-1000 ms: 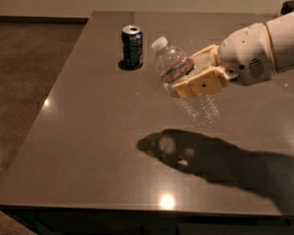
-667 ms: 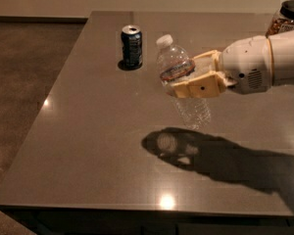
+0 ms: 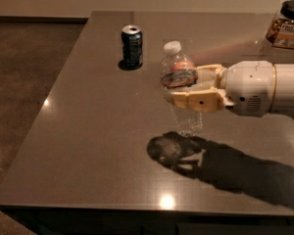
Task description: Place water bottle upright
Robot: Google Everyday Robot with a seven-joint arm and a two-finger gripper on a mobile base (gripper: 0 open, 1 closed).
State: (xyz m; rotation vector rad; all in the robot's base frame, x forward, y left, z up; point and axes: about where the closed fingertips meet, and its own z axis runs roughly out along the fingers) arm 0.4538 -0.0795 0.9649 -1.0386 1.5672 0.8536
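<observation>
So the gripper [image 3: 186, 85] comes in from the right side of the scene, out over the middle of the dark table [image 3: 88, 131], and it's clamped on the water bottle [image 3: 178, 66]. One tan finger [image 3: 193, 101] runs across the near side of the bottle just under the label, and the other one sits on the far side, partly hidden behind the plastic. The bottle is pretty much upright, white cap [image 3: 172, 47] on top, leaning only a touch to the left. The blue-white label with the orange-red band is right at grip height.

The clear ribbed lower part hangs below the fingers. Its base looks like it's just off the tabletop, but honestly it's hard to tell if it's touching. The bottle's shadow [image 3: 169, 148] falls on the table slightly nearer and to the left of it.

A dark blue soda can [image 3: 132, 46] stands upright farther back and to the left, well apart from the bottle. A jar with a dark lid [image 3: 286, 26] sits at the far right corner.
</observation>
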